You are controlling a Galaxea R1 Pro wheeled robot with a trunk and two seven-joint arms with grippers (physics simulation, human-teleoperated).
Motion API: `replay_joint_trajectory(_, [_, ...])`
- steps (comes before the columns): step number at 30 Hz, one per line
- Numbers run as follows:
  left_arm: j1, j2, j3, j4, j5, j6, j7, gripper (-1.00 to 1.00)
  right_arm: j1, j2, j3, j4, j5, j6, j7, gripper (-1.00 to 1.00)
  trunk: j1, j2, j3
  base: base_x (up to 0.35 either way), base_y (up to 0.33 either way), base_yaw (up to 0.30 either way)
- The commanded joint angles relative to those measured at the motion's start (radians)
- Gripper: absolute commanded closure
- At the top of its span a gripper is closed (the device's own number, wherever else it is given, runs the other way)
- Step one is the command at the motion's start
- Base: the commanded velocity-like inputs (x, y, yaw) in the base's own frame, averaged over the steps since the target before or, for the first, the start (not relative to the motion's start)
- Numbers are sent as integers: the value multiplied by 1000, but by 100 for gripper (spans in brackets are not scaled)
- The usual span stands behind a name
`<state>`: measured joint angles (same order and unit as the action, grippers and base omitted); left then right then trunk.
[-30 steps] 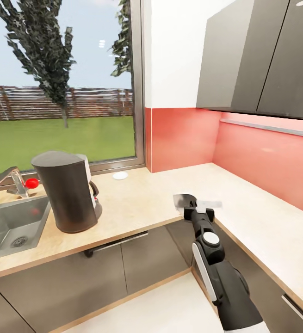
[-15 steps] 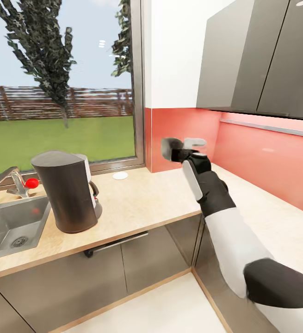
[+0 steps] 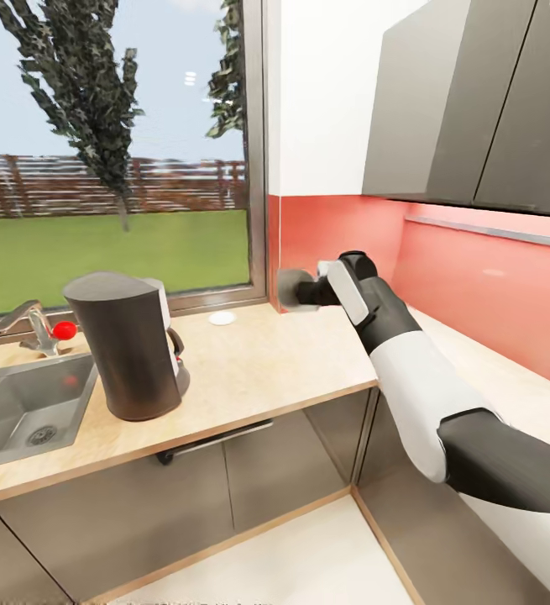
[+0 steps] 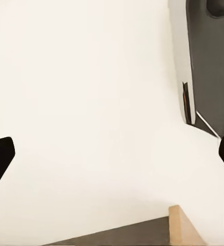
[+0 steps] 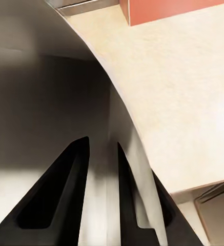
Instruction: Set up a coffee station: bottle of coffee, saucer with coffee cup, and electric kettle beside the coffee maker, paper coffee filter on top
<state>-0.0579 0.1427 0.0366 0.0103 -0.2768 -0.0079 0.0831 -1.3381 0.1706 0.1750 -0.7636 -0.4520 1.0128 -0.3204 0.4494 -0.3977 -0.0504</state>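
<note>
Saucer (image 3: 291, 288): held edge-on above the worktop (image 3: 258, 361), before the red backsplash (image 3: 333, 244) (greyish in shade)
Right tool (image 3: 306, 291): clamped on the saucer's rim
Coffee maker (image 3: 128, 344): stands on the worktop, beside the sink (image 3: 23, 412)
Left tool (image 4: 112, 154): fingers wide apart, nothing between

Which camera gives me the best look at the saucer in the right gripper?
The head view: it shows the saucer whole, held on edge over the kitchen countertop. The right wrist view shows only its curved rim close up, pinched between the fingers.
</note>
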Motion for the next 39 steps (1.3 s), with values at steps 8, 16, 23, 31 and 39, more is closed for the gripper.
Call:
replay_joint_trajectory(8, [18,-9,5,19,15,31,4,-100,-1,4,1,10,-18,7,-13,100,1,-2,-11,0,0,202])
replay_joint_trajectory(16, [19,-19,5,23,18,39,4,-100,-13,4,-6,7,-19,12,-15,100,1,-2,-15,0,0,119])
replay_joint_trajectory(23, [19,-20,6,22,18,104,6,-100,-20,4,-114,94,-44,11,-16,100,1,-2,-16,0,0,4])
replay_joint_trajectory(31, [20,-21,8,26,18,108,6,-100,-327,4,-252,482,-89,12,-18,100,1,-2,-16,0,0,0])
replay_joint_trajectory(39, [20,-22,8,36,18,109,6,-100,-577,4,-206,722,-87,13,-46,100,1,-2,-16,0,0,0])
